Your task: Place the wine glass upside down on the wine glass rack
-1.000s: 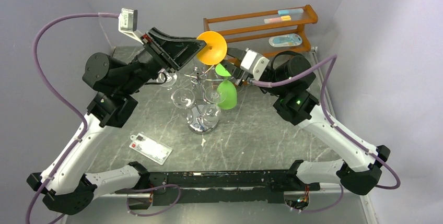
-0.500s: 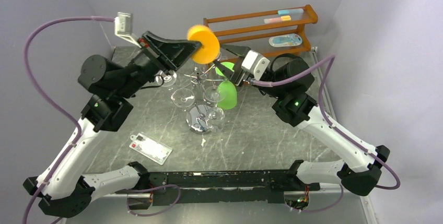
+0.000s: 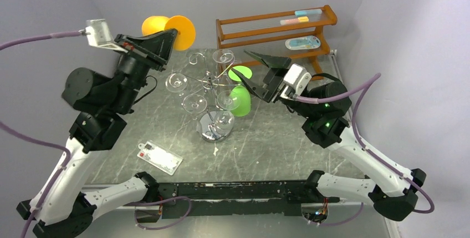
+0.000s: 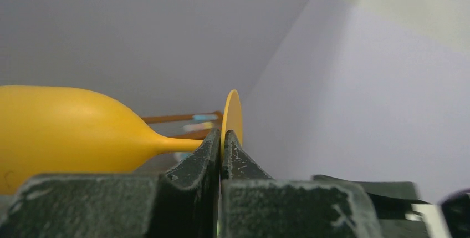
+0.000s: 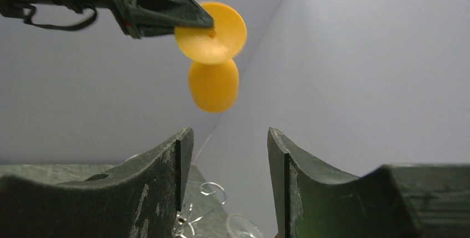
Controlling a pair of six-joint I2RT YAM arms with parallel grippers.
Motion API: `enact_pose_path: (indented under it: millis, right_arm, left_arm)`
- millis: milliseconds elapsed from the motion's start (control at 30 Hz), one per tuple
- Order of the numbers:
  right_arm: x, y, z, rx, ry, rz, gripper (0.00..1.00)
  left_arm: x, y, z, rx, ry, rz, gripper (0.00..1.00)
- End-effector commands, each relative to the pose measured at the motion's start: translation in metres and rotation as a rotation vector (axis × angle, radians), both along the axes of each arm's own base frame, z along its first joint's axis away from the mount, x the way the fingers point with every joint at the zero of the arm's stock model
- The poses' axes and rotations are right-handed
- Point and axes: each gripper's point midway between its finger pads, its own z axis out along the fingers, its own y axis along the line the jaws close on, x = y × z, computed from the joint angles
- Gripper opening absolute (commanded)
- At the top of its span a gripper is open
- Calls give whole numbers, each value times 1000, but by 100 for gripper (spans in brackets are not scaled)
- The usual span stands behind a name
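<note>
My left gripper (image 3: 170, 39) is shut on the round foot of an orange wine glass (image 3: 180, 31), held high at the back left, lying sideways with its bowl to the left. In the left wrist view the fingers (image 4: 221, 141) pinch the foot's edge, the bowl (image 4: 66, 130) on the left. The chrome wine glass rack (image 3: 213, 85) stands mid-table with clear glasses (image 3: 195, 104) and a green glass (image 3: 240, 100) hanging upside down. My right gripper (image 3: 260, 70) is open and empty, right of the rack. The right wrist view shows the orange glass (image 5: 213, 60) above its fingers (image 5: 180, 160).
A brown wooden two-tier shelf (image 3: 277, 27) stands at the back right with small items on it. A white flat card (image 3: 159, 157) lies on the table at the front left. Grey walls close in behind and at both sides.
My left gripper has carried the orange glass to the left, away from the rack top. My right gripper has drawn back to the right and tilted upward.
</note>
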Motion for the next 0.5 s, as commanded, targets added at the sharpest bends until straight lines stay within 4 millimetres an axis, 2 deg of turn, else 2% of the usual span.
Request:
enact_pose_path:
  millis: [0,267,467]
  right_arm:
    - [-12,-10,0,62,29,40,56]
    - [-32,-20,-14,90,91,122,56]
    - [-46,-23,-35,74,185,193,57]
  left_arm:
    - [36,9,-34,153,95,184,5]
    - [77,-11,-76,305,183,231,5]
    - [111,-4,-107,317,257,201,5]
